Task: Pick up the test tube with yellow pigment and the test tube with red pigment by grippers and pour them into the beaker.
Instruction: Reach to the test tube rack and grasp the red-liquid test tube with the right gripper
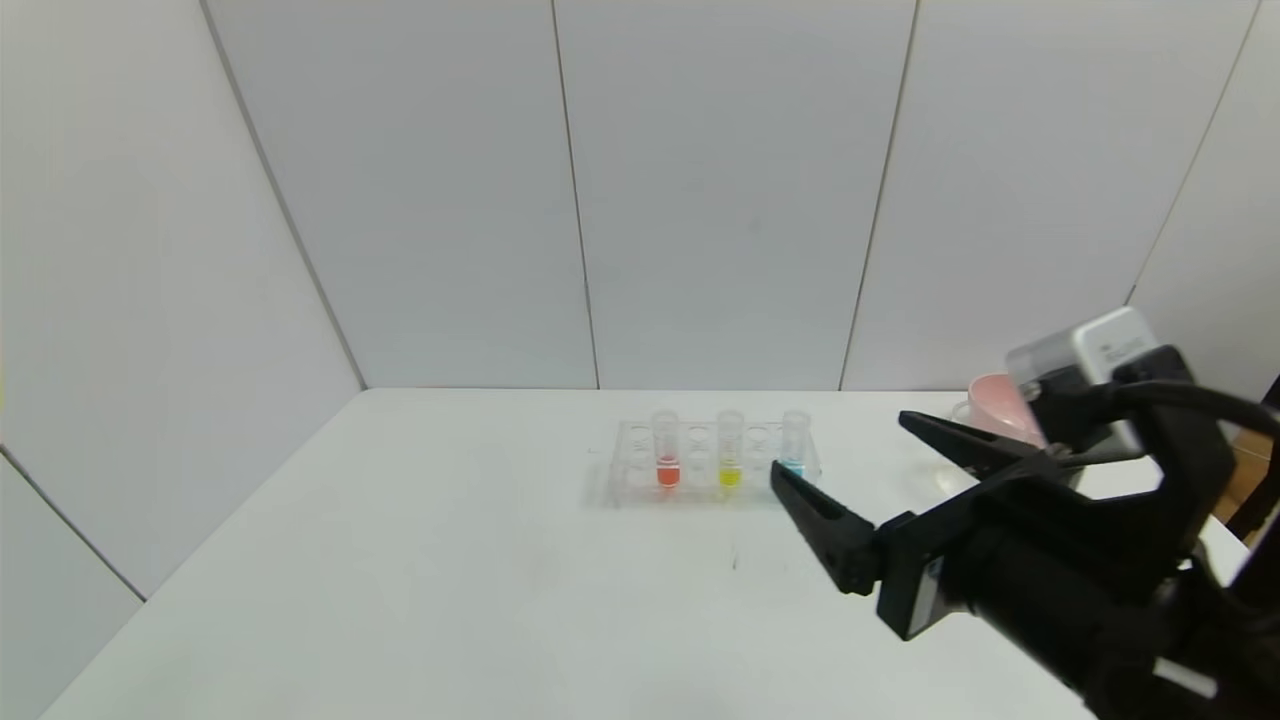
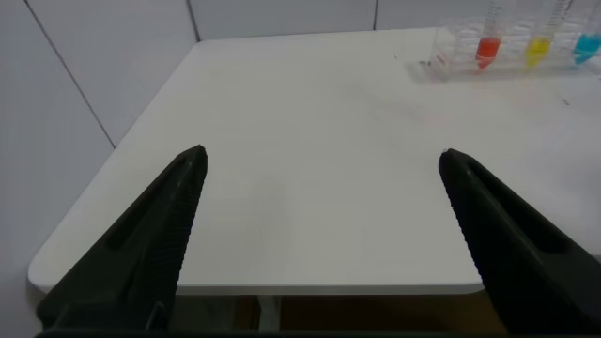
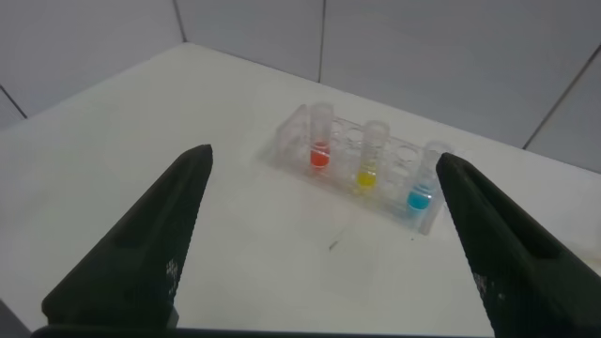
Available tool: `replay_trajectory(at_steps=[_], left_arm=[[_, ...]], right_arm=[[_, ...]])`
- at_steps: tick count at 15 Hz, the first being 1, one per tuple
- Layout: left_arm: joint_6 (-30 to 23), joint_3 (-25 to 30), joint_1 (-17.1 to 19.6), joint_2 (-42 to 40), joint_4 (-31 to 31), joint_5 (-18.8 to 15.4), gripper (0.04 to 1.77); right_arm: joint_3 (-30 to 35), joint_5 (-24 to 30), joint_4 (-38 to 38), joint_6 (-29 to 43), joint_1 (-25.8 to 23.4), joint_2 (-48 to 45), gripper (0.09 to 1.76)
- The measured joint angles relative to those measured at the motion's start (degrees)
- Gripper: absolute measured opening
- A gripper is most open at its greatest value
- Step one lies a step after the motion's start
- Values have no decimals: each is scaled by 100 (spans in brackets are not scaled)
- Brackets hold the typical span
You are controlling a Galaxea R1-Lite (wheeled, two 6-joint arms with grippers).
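Yellow test tube [image 1: 730,450] and red test tube [image 1: 667,448] racked, well beyond right gripper [image 1: 838,455] fingers, spread wide.

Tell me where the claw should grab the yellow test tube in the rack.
Probably at the ridged top of the test tube with yellow pigment, where it stands upright above the clear rack. Come from above or the near side; the red tube and blue tube leave gaps either side.
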Motion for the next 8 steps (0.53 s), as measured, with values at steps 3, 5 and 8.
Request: replay_trajectory(at_steps=[3, 5, 8], left_arm=[[0, 0, 0, 0, 2, 2, 176], [0, 0, 0, 0, 0, 0, 176], [-73, 0, 0, 0, -7, 0, 176]], right_arm=[[-149, -139, -586, -2, 197, 863, 171], [-355, -205, -692, 0, 239, 1368, 171], [-857, -232, -728, 5, 234, 1982, 171]])
